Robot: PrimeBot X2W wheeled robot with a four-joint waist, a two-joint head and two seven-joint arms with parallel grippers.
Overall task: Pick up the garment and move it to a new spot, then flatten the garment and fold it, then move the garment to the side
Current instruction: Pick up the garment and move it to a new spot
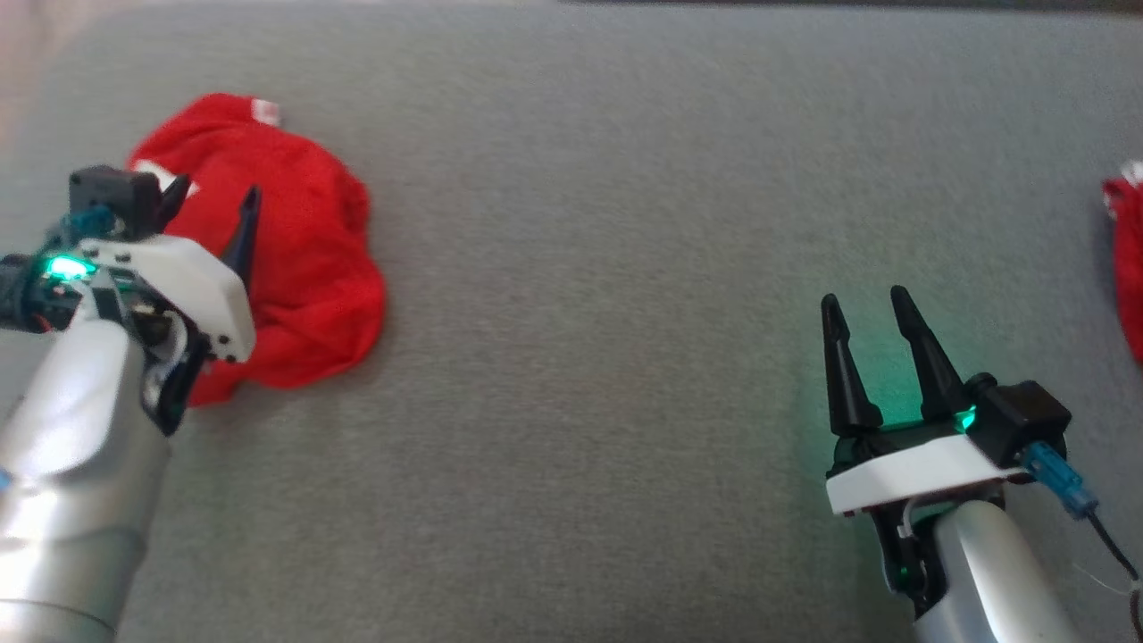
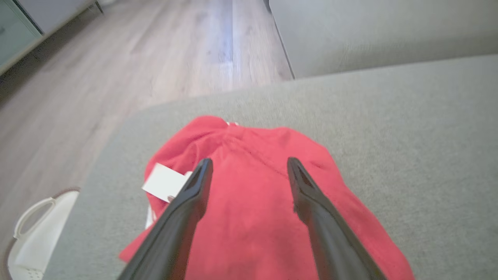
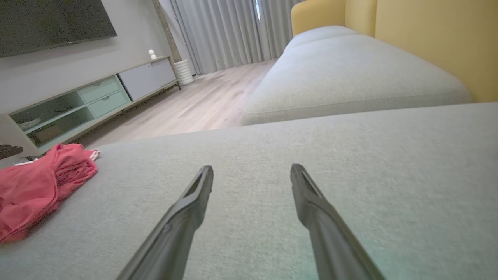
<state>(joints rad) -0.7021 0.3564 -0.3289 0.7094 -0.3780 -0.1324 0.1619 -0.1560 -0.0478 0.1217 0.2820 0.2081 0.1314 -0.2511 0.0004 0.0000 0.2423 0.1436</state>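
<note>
**Garment waits in a heap as left arm lines up the first lift**

Garment, red and crumpled, lies bunched at the far left of the grey cushion, close to the cushion's rounded corner, with a white tag poking out from its left side in the left wrist view. Nothing about the pile is flat or folded, so the job looks to be at its very start: the pick-up and move to a new spot have yet to happen.

The left gripper is poised directly over the heap, its two dark fingers spread wide with red cloth showing between them. It holds nothing. Whether the fingertips already brush the fabric cannot be told from these views. The wide spread and the centred position suggest the arm is set to come down on the thickest part of the bundle, where a pinch would most likely catch several layers at once.

The right gripper hangs over bare cushion, well apart from the heap, fingers likewise parted and empty. Its station there probably leaves the middle of the cushion free as a landing place and keeps the arm ready for the flattening.

A second red cloth shows at the right edge of the head view, and a white basket stands on the wooden floor beside the cushion.
</note>
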